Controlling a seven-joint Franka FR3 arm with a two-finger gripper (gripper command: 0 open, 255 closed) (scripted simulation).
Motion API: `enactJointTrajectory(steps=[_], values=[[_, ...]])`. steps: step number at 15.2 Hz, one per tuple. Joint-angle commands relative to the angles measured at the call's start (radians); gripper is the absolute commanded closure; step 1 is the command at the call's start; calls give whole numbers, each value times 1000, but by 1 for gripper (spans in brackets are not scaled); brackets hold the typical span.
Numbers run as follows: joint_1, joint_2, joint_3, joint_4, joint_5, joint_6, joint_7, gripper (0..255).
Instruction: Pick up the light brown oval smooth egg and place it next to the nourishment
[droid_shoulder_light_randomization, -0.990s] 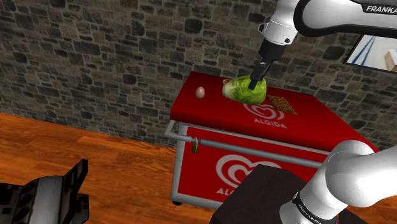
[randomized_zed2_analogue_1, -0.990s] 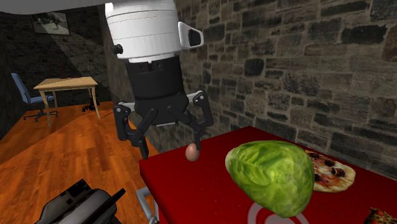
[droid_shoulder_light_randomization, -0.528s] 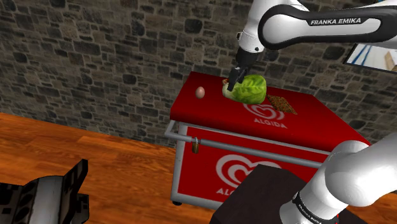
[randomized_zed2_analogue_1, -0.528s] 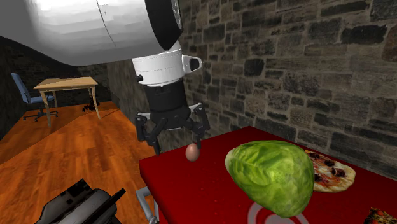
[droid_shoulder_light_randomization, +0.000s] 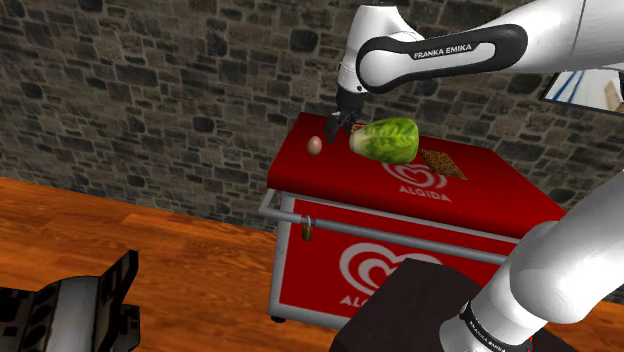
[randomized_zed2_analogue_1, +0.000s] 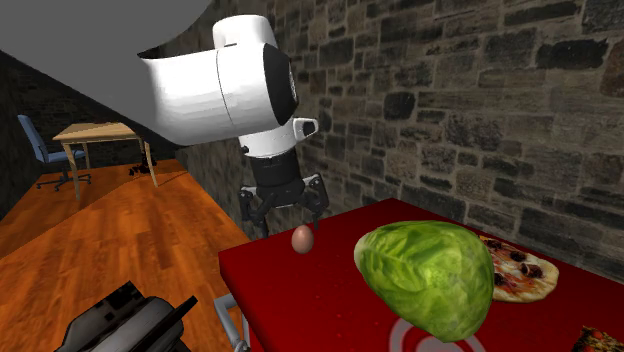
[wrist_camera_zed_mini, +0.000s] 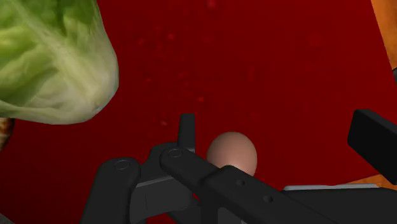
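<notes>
A light brown egg (droid_shoulder_light_randomization: 315, 145) (randomized_zed2_analogue_1: 302, 238) (wrist_camera_zed_mini: 232, 153) lies near the far corner of the red freezer cart top (droid_shoulder_light_randomization: 470, 190). A big green lettuce head (droid_shoulder_light_randomization: 385, 140) (randomized_zed2_analogue_1: 425, 275) (wrist_camera_zed_mini: 51, 63) rests a short way from it. My gripper (droid_shoulder_light_randomization: 337, 131) (randomized_zed2_analogue_1: 285, 212) (wrist_camera_zed_mini: 280, 137) hangs open just above the top, between the egg and the lettuce in the shoulder view. In the wrist view the egg sits between the spread fingers, close to one fingertip (wrist_camera_zed_mini: 186, 130), untouched. A pizza (randomized_zed2_analogue_1: 517, 275) lies behind the lettuce.
A brown bread slice (droid_shoulder_light_randomization: 440, 162) lies on the cart beyond the lettuce. A grey rail (droid_shoulder_light_randomization: 380, 230) runs along the cart's front. A stone wall stands close behind. A black object (droid_shoulder_light_randomization: 70, 310) sits on the wooden floor; a desk (randomized_zed2_analogue_1: 105, 135) stands far off.
The arm has swung toward the shoulder view's left, carrying the open gripper from over the lettuce to beside the egg. Egg and lettuce have not moved.
</notes>
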Motion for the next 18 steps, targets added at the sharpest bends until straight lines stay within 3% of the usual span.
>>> enactJointTrajectory(steps=[1,6,13,18], values=[[-4,75,4,53,-19,25,21,0],[-5,265,6,209,-69,61,72,0],[-11,307,-3,172,-84,141,81,0],[-11,311,-3,170,-85,147,82,0]])
